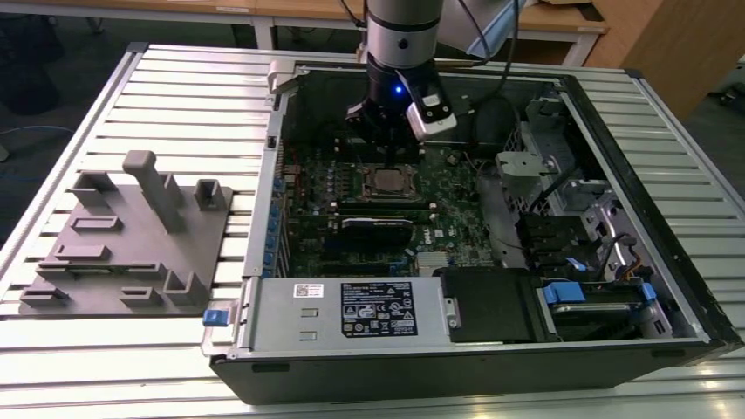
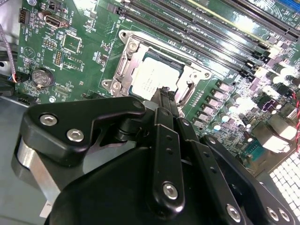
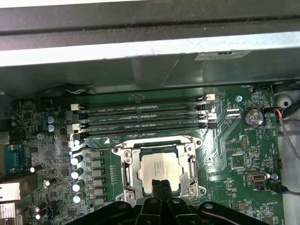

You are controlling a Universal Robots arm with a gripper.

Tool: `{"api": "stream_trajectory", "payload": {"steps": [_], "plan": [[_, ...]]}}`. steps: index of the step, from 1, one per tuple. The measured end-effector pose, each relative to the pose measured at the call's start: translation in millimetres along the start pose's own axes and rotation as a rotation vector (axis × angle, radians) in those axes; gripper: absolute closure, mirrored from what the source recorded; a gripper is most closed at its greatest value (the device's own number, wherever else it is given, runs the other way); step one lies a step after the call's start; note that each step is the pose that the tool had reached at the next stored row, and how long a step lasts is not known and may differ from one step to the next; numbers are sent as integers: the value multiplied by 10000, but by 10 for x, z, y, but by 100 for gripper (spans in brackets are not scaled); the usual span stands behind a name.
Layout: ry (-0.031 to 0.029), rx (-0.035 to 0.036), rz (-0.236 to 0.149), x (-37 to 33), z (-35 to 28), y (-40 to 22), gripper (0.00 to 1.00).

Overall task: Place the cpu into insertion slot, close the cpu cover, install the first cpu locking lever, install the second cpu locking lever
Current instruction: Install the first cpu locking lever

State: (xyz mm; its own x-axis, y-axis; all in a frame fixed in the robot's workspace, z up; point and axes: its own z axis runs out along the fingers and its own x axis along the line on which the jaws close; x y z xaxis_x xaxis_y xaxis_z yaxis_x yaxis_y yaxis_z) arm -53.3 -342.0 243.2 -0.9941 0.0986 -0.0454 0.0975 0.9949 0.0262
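Note:
The cpu (image 3: 159, 169) lies flat in the insertion slot (image 3: 123, 191), its pale metal top showing through the window of the cpu cover (image 3: 186, 149). That silver frame lies down around the chip. Thin wire levers run along the frame's sides; whether they are latched I cannot tell. In both wrist views my gripper (image 3: 160, 184) hangs just above the socket's edge, black fingers pressed together with nothing between them. In the second wrist view the gripper (image 2: 164, 92) tip overlaps the edge of the cpu (image 2: 153, 77). In the exterior view the gripper (image 1: 390, 155) stands over the cpu (image 1: 388, 182) inside the open computer case.
Long black memory slots (image 3: 140, 119) run beside the socket, with capacitors (image 3: 77, 173) on another side. A black card (image 1: 375, 225), a power supply (image 1: 349, 310) and drive bays (image 1: 582, 297) share the case. A grey fixture (image 1: 128, 236) sits on the slatted table at the exterior view's left.

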Motion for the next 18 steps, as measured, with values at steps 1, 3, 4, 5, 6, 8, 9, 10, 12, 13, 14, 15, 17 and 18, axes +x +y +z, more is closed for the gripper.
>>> {"api": "stream_trajectory", "payload": {"steps": [1,3,4,5,6,8,9,10,12,13,14,15,17,18], "plan": [[0,0,0,0,-1,0,90],[0,1,0,0,-1,0,90],[1,1,0,1,-2,0,90],[0,2,1,4,-2,0,90],[0,2,1,9,-2,-1,90],[0,2,0,22,-2,-2,90],[0,2,0,29,-2,-3,90],[0,2,0,33,-2,-3,90],[1,1,-2,33,-2,-3,90],[1,1,-1,33,-2,-3,90],[0,1,-1,33,-2,-3,90],[1,2,0,33,-5,-4,90],[1,2,0,33,-14,-3,90],[0,1,0,33,-18,-3,90]]}}
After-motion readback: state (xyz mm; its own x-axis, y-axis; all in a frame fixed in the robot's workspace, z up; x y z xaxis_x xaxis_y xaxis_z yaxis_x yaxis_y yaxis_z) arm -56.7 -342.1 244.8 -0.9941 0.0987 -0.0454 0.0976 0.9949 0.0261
